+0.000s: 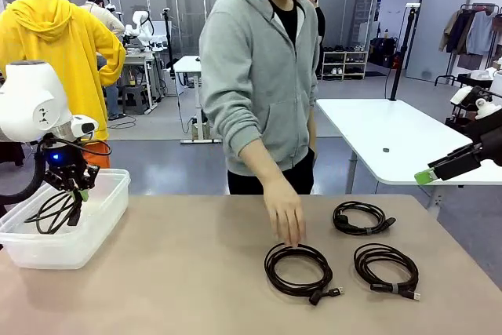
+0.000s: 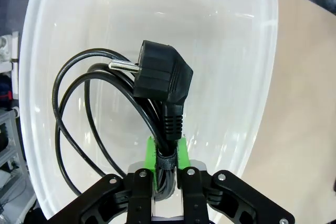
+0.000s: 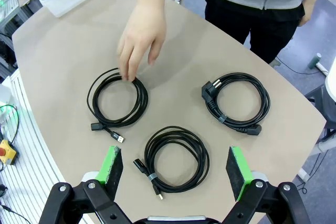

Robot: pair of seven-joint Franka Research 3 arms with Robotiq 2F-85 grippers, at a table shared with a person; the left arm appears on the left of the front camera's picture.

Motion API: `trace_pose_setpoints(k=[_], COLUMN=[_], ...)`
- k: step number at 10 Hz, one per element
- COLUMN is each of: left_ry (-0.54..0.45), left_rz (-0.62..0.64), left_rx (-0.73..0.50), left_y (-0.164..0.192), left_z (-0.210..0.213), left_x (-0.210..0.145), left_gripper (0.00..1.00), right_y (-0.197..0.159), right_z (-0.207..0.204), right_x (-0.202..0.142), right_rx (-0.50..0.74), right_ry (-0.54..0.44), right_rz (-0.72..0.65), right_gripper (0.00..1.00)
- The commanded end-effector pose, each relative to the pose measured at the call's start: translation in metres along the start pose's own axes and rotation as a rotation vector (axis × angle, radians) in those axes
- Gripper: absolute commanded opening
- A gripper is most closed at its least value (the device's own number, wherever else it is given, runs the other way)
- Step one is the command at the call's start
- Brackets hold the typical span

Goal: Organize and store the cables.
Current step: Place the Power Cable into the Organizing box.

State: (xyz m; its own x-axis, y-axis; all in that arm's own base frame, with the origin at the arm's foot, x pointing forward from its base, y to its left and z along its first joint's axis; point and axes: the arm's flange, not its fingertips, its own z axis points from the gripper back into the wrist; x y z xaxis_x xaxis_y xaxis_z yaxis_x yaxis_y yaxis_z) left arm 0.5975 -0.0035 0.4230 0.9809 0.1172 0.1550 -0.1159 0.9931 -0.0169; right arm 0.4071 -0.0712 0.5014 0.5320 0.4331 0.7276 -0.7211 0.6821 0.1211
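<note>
While the left gripper hangs over the translucent white plastic bin at the left end of the tan table, a black power cord with an angled two-pin mains plug sits right between its jaws. The green pads are clenched on the strapped bundle of that cord. Its loose loops and the plug hang ahead of the fingers, within the bin's walls. Whether the loops touch the bin's floor cannot be told.

Counted, there are four cables: the one in this grasp and three wound coils lying flat on the tabletop, each apart from the others and well away from the left gripper.

- A thin black coil with a USB end lies nearest the middle of the table, and the person's hand reaches down with its fingertips on the coil's far rim.
- A black coil with a mains plug lies farther back and to the right.
- A black strapped coil with small plug ends lies near the robot's right.

There is one bin.

The right gripper hovers high above the right part of the table with its jaws spread wide, released and holding nothing. In its wrist view the strapped coil shows between the two green pads but far below them, untouched.
</note>
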Motion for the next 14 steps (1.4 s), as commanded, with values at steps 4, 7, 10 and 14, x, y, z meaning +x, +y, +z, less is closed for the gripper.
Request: trace_pose_setpoints(k=[4, 7, 10, 14], left_ry=[0.006, 0.005, -0.023, -0.03], left_rz=[0.019, 0.042, 0.003, 0.026], left_rx=[-0.018, -0.017, -0.032, -0.004], left_y=[0.011, 0.012, 0.01, 0.01], left_z=[0.004, 0.017, 0.032, 0.023], left_x=[0.009, 0.004, -0.006, 0.006], left_gripper=[0.95, 1.0, 0.98, 0.98], right_y=[0.0, 0.0, 0.0, 0.0], right_z=[0.002, 0.002, 0.002, 0.002], right_x=[0.002, 0.002, 0.002, 0.002], right_rx=[0.003, 0.003, 0.003, 0.003], right_ry=[0.015, 0.015, 0.015, 0.015], right_rz=[0.007, 0.007, 0.007, 0.007], right_gripper=[1.0, 1.0, 1.0, 1.0])
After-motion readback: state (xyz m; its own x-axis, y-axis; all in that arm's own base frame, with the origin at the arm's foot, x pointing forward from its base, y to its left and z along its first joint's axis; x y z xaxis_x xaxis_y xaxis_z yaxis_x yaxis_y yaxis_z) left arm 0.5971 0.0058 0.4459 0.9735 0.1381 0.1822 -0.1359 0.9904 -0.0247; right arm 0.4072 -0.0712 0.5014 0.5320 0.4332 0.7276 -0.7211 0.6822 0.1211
